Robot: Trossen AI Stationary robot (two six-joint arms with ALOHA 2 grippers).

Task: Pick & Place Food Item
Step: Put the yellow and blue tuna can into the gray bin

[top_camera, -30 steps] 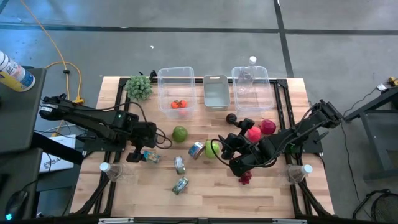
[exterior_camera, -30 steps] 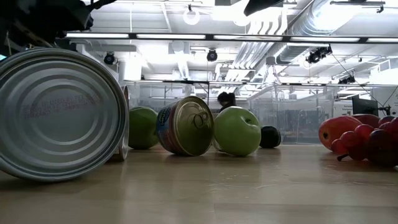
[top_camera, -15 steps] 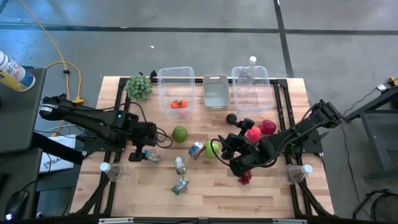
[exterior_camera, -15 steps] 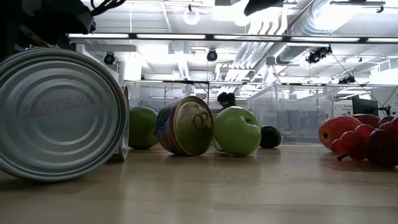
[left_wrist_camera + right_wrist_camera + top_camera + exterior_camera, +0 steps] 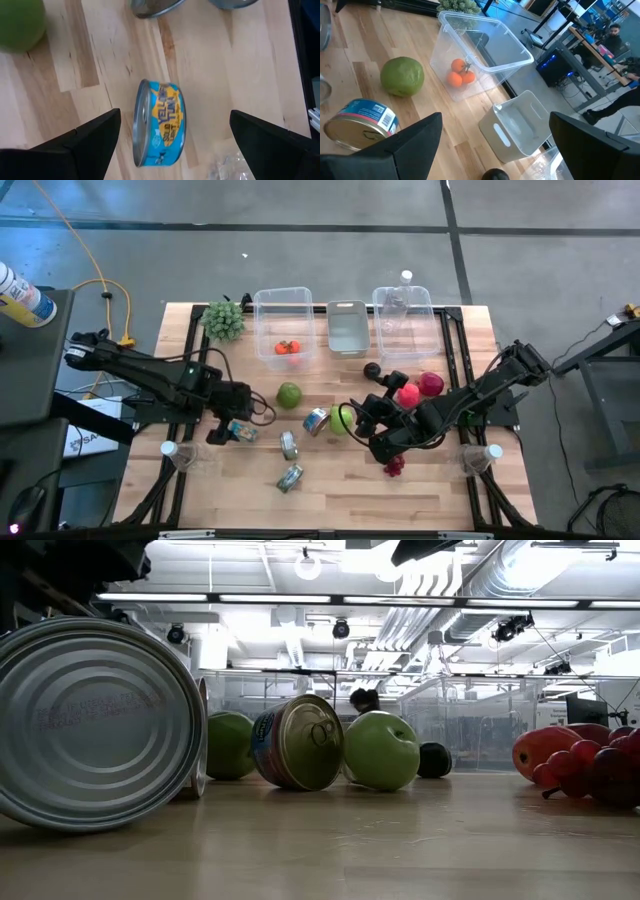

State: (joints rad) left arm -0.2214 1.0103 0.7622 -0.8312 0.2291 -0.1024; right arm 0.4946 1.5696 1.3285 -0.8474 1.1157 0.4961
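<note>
The wooden table (image 5: 330,480) fills the middle of the high view. At twelve o'clock a clear bin (image 5: 283,320) holds small tomatoes (image 5: 287,348). The left gripper (image 5: 226,428), at nine o'clock, hangs wide open above a blue-and-yellow tuna can (image 5: 159,131) lying on its side, holding nothing. The right gripper (image 5: 362,418), at four o'clock, stands wide open and empty, high above the table.
</note>
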